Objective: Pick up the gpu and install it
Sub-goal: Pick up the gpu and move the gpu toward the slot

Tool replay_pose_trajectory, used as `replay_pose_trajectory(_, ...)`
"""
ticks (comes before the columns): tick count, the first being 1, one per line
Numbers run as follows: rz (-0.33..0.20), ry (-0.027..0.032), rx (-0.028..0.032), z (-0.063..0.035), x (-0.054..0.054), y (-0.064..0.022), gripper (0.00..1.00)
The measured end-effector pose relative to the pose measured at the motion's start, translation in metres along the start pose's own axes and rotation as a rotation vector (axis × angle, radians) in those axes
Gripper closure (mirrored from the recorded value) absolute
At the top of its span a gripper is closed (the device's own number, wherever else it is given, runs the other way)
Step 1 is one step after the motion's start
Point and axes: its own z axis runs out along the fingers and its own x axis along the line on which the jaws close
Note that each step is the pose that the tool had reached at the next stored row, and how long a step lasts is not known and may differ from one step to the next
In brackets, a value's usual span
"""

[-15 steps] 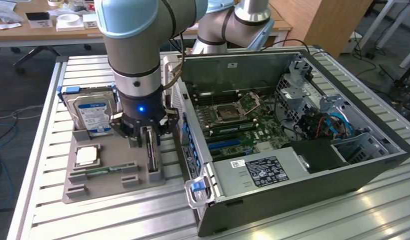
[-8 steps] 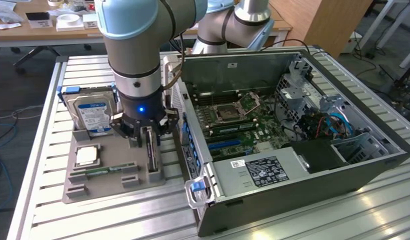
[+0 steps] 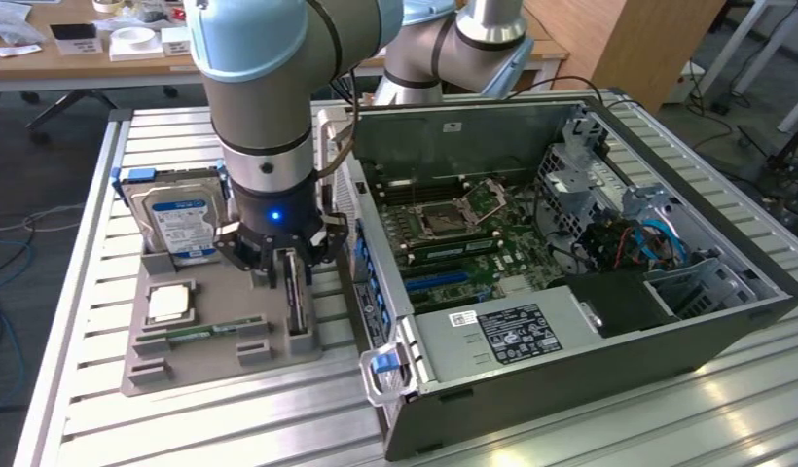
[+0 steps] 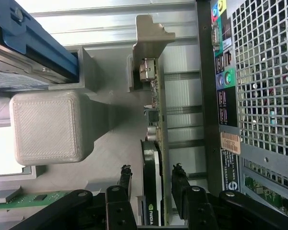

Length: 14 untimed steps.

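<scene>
Grey plastic holder [image 3: 192, 362] beside the open computer case [image 3: 607, 381] carries the gpu [image 4: 159, 115] on edge — the gripper [image 4: 152, 170] straddles it, fingers [image 4: 126, 182] apart and unclamped, one flanking each face along its long axis.

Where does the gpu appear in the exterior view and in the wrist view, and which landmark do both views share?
Exterior view: the gpu stands on edge in the grey holder, directly below the gripper.
Wrist view: the gpu is seen edge-on between the open gripper's fingers.
Shared landmark: the hard drive in its blue frame, beside the gpu.
</scene>
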Motion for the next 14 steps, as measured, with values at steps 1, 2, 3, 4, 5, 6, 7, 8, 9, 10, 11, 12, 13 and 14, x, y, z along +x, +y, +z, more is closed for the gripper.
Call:
replay_pose_trajectory(1,0.000,-0.0001,-0.0001,0.0001,0.0000,0.0000,0.53)
replay_pose_trajectory(2,0.000,-0.0003,-0.0003,0.0002,-0.0002,0.0001,0.53)
replay_pose_trajectory(3,0.000,-0.0003,-0.0003,0.0002,-0.0006,0.0001,0.53)
replay_pose_trajectory(4,0.000,-0.0003,-0.0002,0.0002,-0.0009,0.0001,0.53)
replay_pose_trajectory(5,0.000,-0.0002,-0.0002,0.0002,-0.0013,0.0002,0.53)
replay_pose_trajectory(6,0.000,-0.0002,-0.0002,0.0002,-0.0017,0.0002,0.53)
replay_pose_trajectory(7,0.000,-0.0002,-0.0002,0.0002,-0.0018,0.0002,0.53)
replay_pose_trajectory(8,0.000,-0.0002,-0.0002,0.0002,-0.0018,0.0002,0.53)
replay_pose_trajectory(9,0.000,-0.0002,-0.0002,0.0002,-0.0018,0.0002,0.53)
replay_pose_trajectory(10,0.000,-0.0002,-0.0002,0.0002,-0.0018,0.0002,0.53)
replay_pose_trajectory(11,0.000,-0.0001,-0.0001,0.0002,-0.0017,0.0002,0.53)
replay_pose_trajectory(12,0.000,0.0000,0.0000,0.0001,-0.0010,0.0001,0.53)
replay_pose_trajectory(13,0.000,-0.0002,-0.0001,0.0001,-0.0001,0.0000,0.53)
replay_pose_trajectory(14,0.000,-0.0001,-0.0001,0.0001,0.0005,-0.0001,0.53)
